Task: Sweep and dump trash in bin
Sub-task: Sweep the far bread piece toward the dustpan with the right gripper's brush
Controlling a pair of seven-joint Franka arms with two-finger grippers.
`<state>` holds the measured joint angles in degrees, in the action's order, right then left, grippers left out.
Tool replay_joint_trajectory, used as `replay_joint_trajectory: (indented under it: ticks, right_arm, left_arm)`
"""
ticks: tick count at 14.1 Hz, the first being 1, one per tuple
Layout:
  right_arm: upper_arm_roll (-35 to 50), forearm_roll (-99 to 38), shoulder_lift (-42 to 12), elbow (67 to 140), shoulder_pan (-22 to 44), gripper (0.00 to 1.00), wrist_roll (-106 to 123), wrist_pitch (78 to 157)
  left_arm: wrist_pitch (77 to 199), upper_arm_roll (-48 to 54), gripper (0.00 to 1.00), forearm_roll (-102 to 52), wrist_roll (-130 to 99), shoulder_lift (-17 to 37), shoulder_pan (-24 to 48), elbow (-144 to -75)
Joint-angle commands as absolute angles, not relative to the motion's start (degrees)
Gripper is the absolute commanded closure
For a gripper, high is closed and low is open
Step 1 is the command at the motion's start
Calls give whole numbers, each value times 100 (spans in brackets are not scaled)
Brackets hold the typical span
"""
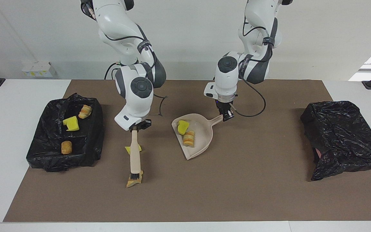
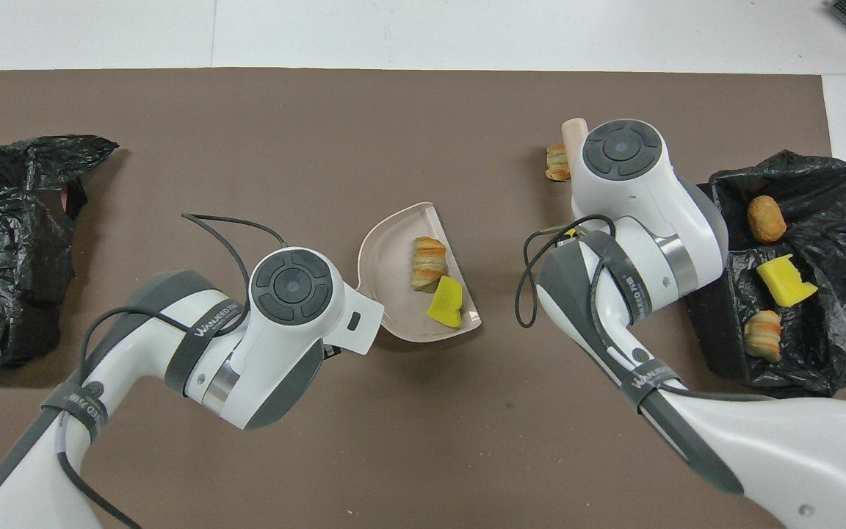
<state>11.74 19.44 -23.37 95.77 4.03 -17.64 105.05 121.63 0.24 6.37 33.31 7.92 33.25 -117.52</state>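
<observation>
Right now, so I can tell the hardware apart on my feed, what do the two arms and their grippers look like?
Both arms are glossy white with dark grey joint sections and round dark grey end caps. A grey band on each reads WANJEED. A loose black cable loops from each wrist. The left gripper and right gripper are small and black under white wrist housings. Green lights glow at the right arm's base.
</observation>
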Motion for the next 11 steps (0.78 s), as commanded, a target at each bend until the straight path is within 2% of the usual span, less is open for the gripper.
replay_joint_trajectory:
  ticks: [1, 4, 11]
  right_arm:
    - [1222, 2135, -2872, 8827, 229, 100, -1302, 10292]
    - [1230, 2180, -3181, 8385, 185, 100, -1029, 10134]
    - [1590, 1267, -3059, 8674, 369, 100, -431, 9634]
  left_arm:
    - [12296, -26, 100, 659, 2824, 615, 3410, -11962]
    - [12305, -18, 100, 650, 2103, 589, 3559, -11962]
    - [12269, -18, 100, 606, 1564, 396, 3797, -12225]
